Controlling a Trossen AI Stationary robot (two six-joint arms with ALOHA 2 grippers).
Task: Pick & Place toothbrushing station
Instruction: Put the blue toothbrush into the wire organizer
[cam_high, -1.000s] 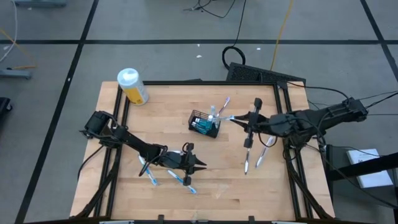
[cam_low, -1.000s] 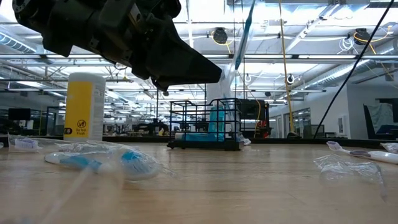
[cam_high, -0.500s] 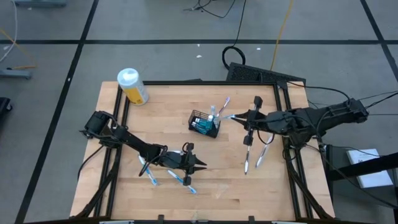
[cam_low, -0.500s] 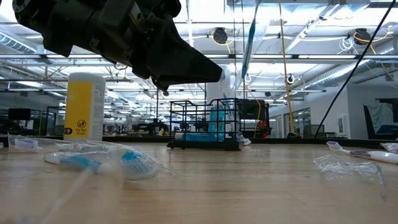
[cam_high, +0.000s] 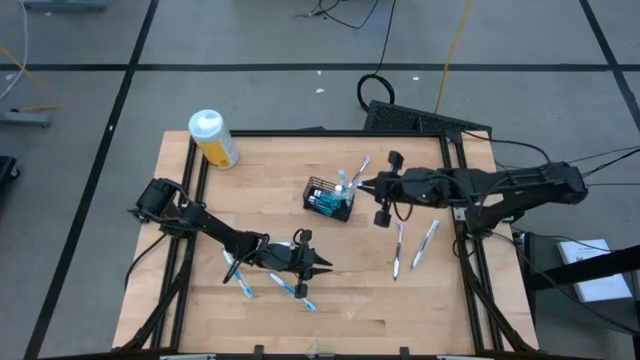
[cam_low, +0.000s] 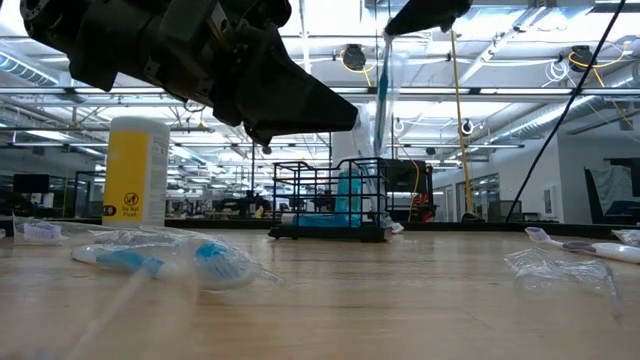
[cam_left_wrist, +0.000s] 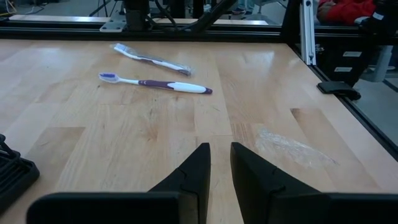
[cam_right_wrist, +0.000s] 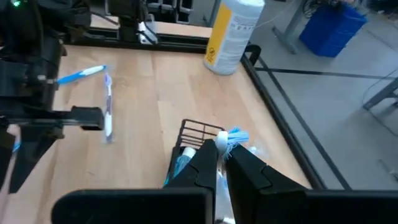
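The black wire-mesh basket (cam_high: 318, 190) stands mid-table with a teal tube (cam_high: 323, 203) inside and toothbrushes (cam_high: 361, 163) sticking up out of it. My right gripper (cam_high: 362, 184) hovers just right of the basket and above it, shut on a white-and-blue toothbrush (cam_low: 382, 85). The toothbrush hangs above the basket (cam_low: 330, 200). My left gripper (cam_high: 325, 266) waits low over the table's near middle. Its fingers (cam_left_wrist: 198, 165) stand a narrow gap apart with nothing between them. My right gripper pinches the toothbrush between its two fingers, close below the blue bristle end (cam_right_wrist: 234, 135). The fingers come from the table's right, slanting a little down, and lie across the brush. The brush hangs nearly upright below them, clear of the basket (cam_right_wrist: 189, 134).
A yellow bottle with a white cap (cam_high: 213, 138) stands at the far left corner. Two toothbrushes (cam_high: 398, 245) (cam_high: 426, 242) lie right of the middle, and wrapped ones (cam_high: 293, 290) (cam_high: 238, 277) lie beside my left arm. A clear wrapper (cam_left_wrist: 292, 148) lies on the wood.
My right gripper has moved toward the table's left and a little down, carrying the hanging toothbrush to just beside the basket. In the low view it has come into the picture's top edge. It has stayed shut.
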